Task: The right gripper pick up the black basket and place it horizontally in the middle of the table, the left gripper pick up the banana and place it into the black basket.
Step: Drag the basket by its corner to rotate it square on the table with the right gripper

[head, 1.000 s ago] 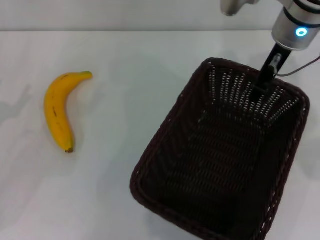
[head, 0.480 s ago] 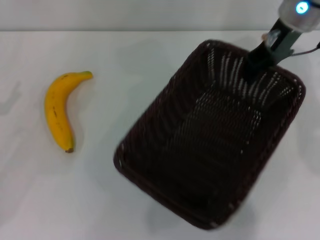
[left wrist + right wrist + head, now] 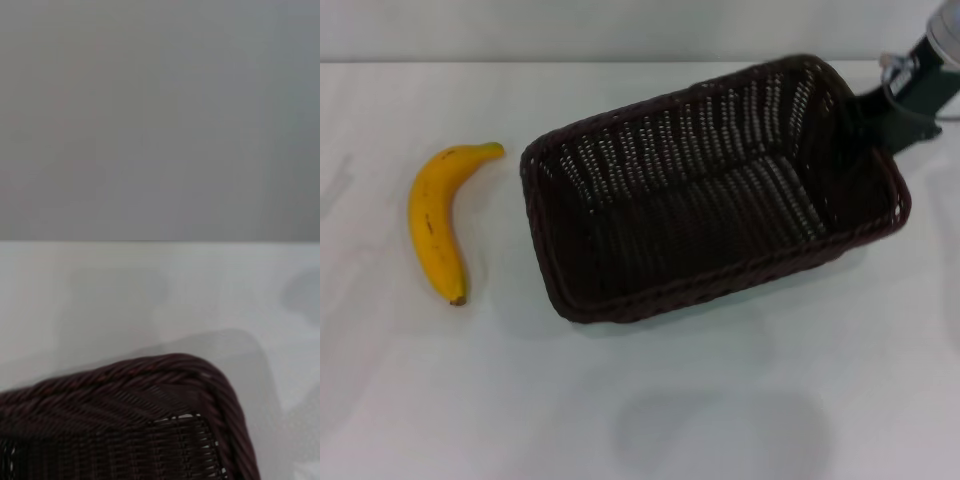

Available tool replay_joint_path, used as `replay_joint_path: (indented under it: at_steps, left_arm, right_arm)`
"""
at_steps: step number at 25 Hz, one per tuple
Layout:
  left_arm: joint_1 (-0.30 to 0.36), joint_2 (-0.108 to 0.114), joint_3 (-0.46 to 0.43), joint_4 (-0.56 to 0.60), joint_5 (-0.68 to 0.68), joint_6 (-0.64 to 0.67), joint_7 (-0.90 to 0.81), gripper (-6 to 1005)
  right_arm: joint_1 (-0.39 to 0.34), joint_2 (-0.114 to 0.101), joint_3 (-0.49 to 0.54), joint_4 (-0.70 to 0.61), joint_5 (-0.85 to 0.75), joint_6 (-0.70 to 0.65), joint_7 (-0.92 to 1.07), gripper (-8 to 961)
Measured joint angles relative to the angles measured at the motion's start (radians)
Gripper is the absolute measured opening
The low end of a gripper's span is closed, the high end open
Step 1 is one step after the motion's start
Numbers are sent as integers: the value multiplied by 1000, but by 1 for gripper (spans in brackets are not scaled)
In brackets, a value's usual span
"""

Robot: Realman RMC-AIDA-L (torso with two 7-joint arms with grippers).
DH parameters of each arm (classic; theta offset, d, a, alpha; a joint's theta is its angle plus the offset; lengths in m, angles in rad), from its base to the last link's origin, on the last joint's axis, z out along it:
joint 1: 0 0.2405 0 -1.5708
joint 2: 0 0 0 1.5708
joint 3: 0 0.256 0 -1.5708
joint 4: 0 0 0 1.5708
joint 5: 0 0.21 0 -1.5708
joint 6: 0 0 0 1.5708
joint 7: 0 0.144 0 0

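The black basket hangs above the white table, long side nearly across the head view, its shadow on the table below it. My right gripper is shut on the basket's right end rim at the far right. The right wrist view shows a rounded corner of the basket over the table. The yellow banana lies on the table at the left, apart from the basket, stem pointing away from me. My left gripper is out of view; the left wrist view shows only plain grey.
The basket is empty inside. Bare white table lies in front of the basket and between it and the banana. The table's far edge runs along the top of the head view.
My right gripper has swung the basket round from a steep diagonal to nearly crosswise and carried it leftward and farther from me. The banana has not moved.
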Motion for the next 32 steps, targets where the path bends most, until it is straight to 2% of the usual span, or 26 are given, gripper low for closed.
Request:
replay_joint_path:
  at_steps: [4, 7, 15, 20, 24, 28, 32]
  left_arm:
    - [-6, 2, 0, 1, 1, 2, 4, 872]
    - [-11, 3, 0, 6, 1, 3, 11, 872]
    - [-31, 5, 4, 6, 2, 19, 36, 872]
    - [-45, 2, 7, 5, 2, 50, 65, 872]
    - [-50, -1, 7, 5, 2, 55, 78, 872]
    - [-53, -3, 6, 6, 2, 55, 80, 872]
    - [-56, -3, 5, 5, 2, 55, 80, 872]
  right_arm:
    - [-65, 36, 7, -101, 8, 41, 60, 159]
    - [-107, 50, -12, -177, 27, 70, 102, 155]
    - [-154, 51, -189, -237, 58, 88, 222, 145]
    - [-149, 53, -361, -282, 57, 92, 288, 139]
    - [-133, 52, -454, -286, 53, 90, 309, 129]
    - [-117, 52, -510, -283, 53, 84, 308, 127]
    - [-97, 54, -516, -238, 73, 98, 300, 138]
